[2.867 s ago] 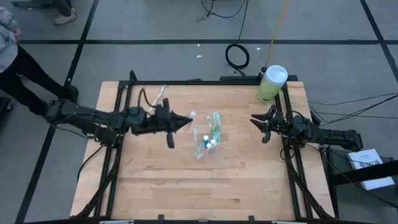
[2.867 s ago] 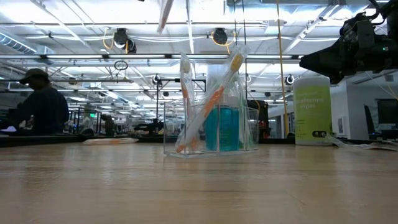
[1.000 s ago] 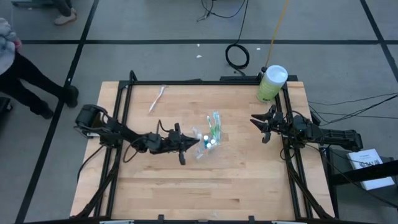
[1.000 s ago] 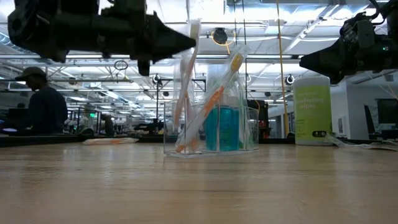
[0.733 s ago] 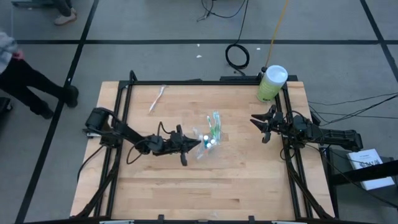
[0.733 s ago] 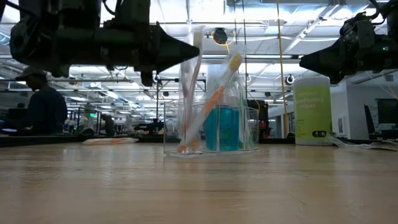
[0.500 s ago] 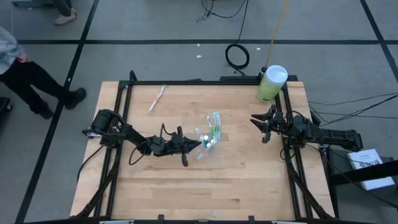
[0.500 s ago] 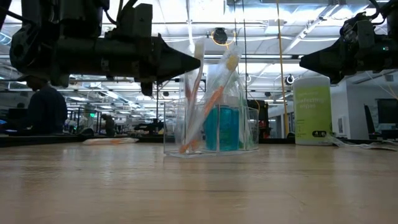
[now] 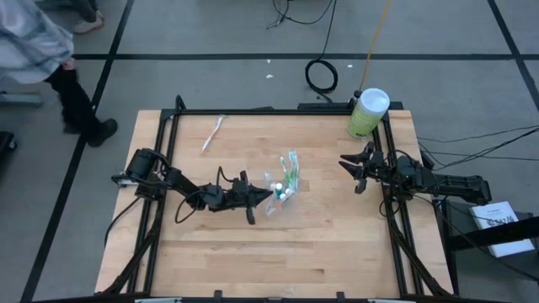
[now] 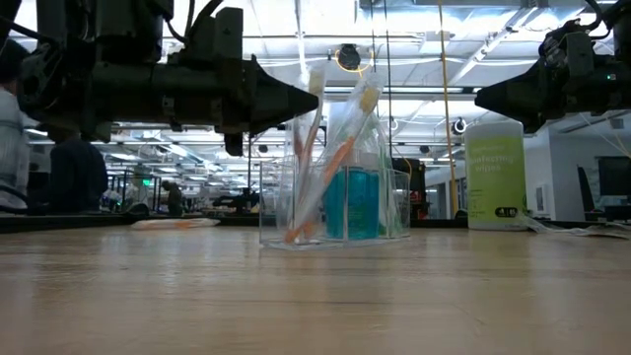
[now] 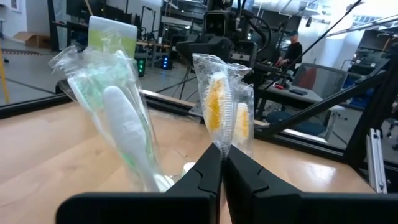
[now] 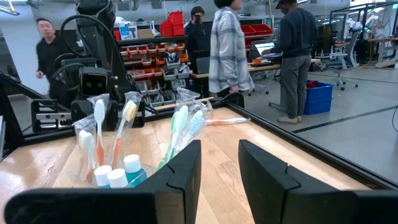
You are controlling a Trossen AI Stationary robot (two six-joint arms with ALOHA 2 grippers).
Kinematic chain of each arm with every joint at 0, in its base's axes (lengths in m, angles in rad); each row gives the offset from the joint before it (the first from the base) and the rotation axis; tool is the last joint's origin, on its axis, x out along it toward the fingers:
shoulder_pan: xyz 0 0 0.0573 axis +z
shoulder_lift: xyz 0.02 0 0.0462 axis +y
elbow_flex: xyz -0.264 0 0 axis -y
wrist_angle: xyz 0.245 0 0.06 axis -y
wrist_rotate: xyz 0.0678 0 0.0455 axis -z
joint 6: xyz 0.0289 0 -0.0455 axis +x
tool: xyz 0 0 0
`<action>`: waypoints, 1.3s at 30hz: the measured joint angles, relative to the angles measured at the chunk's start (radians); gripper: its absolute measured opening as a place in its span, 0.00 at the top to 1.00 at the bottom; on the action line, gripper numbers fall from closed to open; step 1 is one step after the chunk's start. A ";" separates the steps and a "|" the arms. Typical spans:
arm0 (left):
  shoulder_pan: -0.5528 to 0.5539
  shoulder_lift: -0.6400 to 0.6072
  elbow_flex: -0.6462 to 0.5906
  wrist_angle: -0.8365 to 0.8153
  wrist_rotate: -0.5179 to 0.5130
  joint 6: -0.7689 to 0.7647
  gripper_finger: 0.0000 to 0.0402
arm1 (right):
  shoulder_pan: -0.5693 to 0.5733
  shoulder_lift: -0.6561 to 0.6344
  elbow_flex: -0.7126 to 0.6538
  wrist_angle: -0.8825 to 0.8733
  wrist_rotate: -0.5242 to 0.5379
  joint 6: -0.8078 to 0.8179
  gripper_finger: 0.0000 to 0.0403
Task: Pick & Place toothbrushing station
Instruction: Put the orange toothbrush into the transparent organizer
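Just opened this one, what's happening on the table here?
The left gripper is shut on a plastic-wrapped orange toothbrush, holding it at the clear holder in the middle of the table. The holder already contains other wrapped toothbrushes and blue-capped tubes. One more toothbrush lies loose near the table's far left corner. The right gripper waits open at the right edge, near a pale-green canister.

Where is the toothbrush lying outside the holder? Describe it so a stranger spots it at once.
Start at the wooden table and go to its far edge on the left arm's side. There the loose toothbrush lies on bare wood, well away from the clear holder at the table's middle. It alone lies flat; every other brush stands upright in that holder.
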 joint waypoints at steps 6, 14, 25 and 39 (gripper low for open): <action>0.001 0.000 0.000 0.001 -0.002 -0.009 0.99 | 0.000 0.000 0.000 0.000 0.000 0.000 0.76; 0.001 0.000 0.000 0.001 -0.046 -0.038 0.75 | 0.000 0.000 -0.001 0.000 0.000 0.000 0.76; -0.001 -0.008 0.003 0.095 -0.021 0.008 0.45 | 0.000 0.000 -0.001 0.000 0.000 0.000 0.76; -0.006 -0.289 0.004 -0.086 -0.068 0.190 0.42 | 0.000 0.000 -0.001 0.000 0.000 0.000 0.76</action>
